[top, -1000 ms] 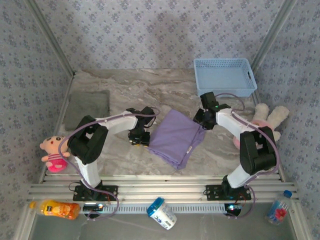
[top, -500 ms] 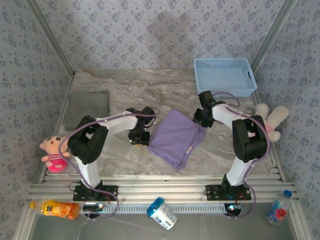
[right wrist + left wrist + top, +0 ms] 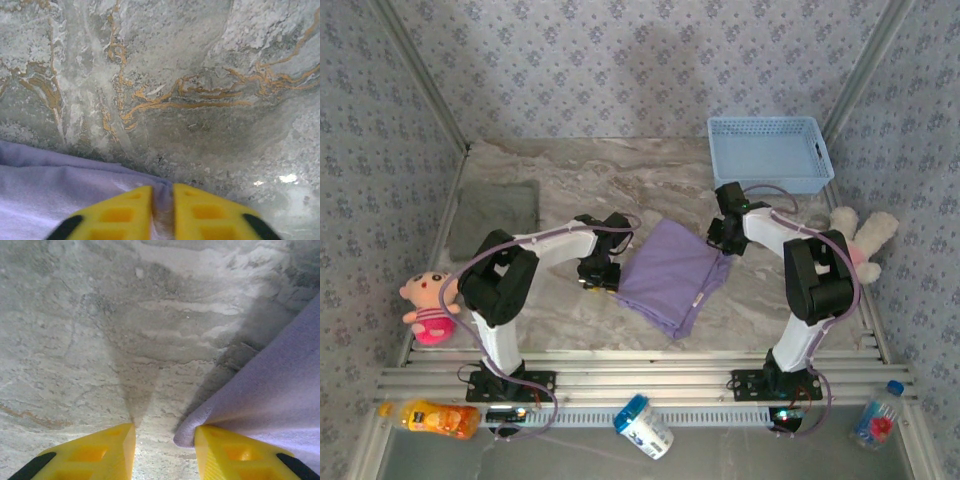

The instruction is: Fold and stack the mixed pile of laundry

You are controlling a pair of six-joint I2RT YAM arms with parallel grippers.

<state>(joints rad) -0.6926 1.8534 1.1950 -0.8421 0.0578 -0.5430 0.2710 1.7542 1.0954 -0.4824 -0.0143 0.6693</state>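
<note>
The lavender T-shirt [image 3: 672,272] lies folded in the middle of the marble table, tilted diamond-wise. The gray garment [image 3: 498,213] lies flat at the back left. My left gripper [image 3: 598,278] sits low at the shirt's left edge. In the left wrist view it [image 3: 165,450] is open: bare table shows between the yellow fingers [image 3: 107,450], and the shirt's rolled edge [image 3: 260,395] touches the inner side of the right one. My right gripper [image 3: 720,240] is at the shirt's right corner. In the right wrist view it [image 3: 163,205] is shut on a pinch of the lavender cloth [image 3: 60,185].
A light blue basket [image 3: 768,152] stands at the back right. One plush toy [image 3: 425,303] lies at the left edge, another [image 3: 855,240] at the right edge. An orange bottle [image 3: 440,418], a blue-white can [image 3: 643,427] and a small bottle [image 3: 876,420] lie before the front rails.
My right gripper has closed on the shirt's right corner, and its arm has come down toward the shirt. The left arm and the shirt have not moved.
</note>
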